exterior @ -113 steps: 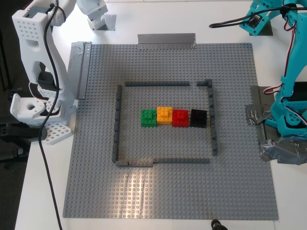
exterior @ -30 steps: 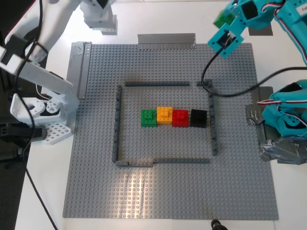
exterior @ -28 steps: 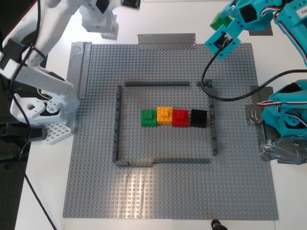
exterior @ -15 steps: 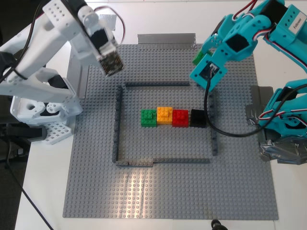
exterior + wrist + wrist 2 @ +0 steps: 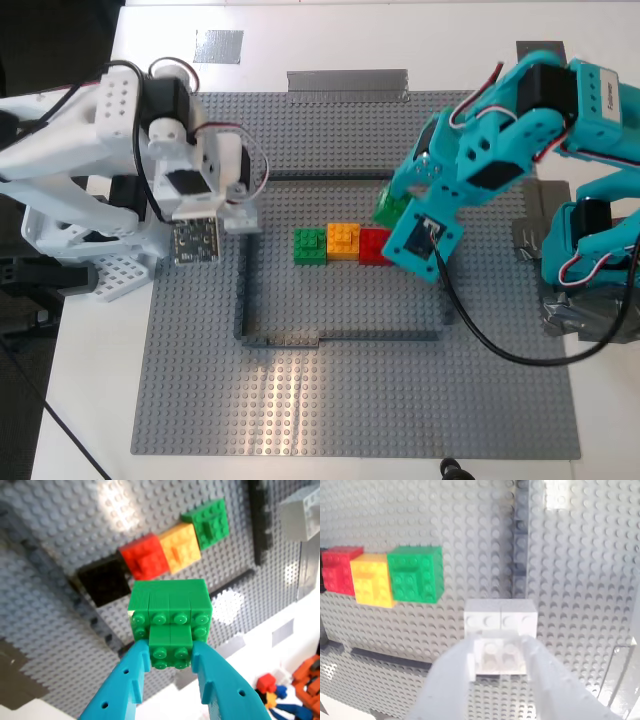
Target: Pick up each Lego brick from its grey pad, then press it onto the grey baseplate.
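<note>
Two tools were at work over the grey baseplate (image 5: 350,400), each pinching one Lego brick. My first tool (image 5: 170,670), the teal one, had its fingers (image 5: 127,680) closed on the narrow lower tier of the bright green brick (image 5: 170,617), which hung clear above the plate, over the black brick (image 5: 102,580) end of the row on the plate. In the exterior view that green brick (image 5: 390,208) showed just above the red brick (image 5: 372,245), with the teal arm covering the black one. My second tool (image 5: 497,672), the white one, gripped the white brick (image 5: 501,630) the same way, by its smaller tier, beside the dark-grey outline (image 5: 520,545) and near the placed green brick (image 5: 416,574). In the exterior view this tool (image 5: 232,195) sat at the outline's left edge. The orange brick (image 5: 343,240) sat between the green and red ones.
</note>
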Controlling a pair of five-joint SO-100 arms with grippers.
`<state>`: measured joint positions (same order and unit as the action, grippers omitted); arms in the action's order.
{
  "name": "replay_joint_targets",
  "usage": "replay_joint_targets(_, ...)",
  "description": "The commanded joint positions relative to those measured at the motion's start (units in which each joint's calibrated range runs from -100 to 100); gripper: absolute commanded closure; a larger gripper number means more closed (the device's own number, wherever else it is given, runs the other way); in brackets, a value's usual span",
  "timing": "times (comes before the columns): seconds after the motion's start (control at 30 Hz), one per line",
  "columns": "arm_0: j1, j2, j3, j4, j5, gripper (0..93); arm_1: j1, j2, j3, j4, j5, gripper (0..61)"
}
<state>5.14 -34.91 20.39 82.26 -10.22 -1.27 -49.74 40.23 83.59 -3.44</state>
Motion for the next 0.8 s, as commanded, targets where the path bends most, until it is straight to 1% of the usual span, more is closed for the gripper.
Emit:
replay_joint_targets(0.0, -4.1, -0.7, -0.9, -1.4, -2.2, 92.7, 4.0, 1.8, 1.6, -7.3, 1.7, 61.2)
replay_joint_targets(0.17, -8.1, 1.0, -0.9, -5.9, -4.1, 92.7, 5.5, 2.4, 4.1, -11.5, 1.9, 61.2)
replay_joint_targets(0.3, -11.6, 6.3, -1.5, -7.9, -5.0, 92.7, 6.7, 2.5, 6.9, -14.2, 2.6, 61.2)
replay_joint_targets(0.37, -12.5, 9.7, -3.8, -7.9, -5.6, 92.7, 7.3, 3.1, 8.3, -15.0, 2.9, 61.2)
replay_joint_targets(0.57, -12.7, 21.9, -17.2, -5.3, -5.2, 92.7, 7.6, 5.0, 10.7, -18.1, 3.2, 61.2)
replay_joint_targets(0.77, -13.0, 34.1, -33.8, 5.6, -5.1, 92.7, 7.7, 4.8, 14.1, -22.3, 3.3, 61.2)
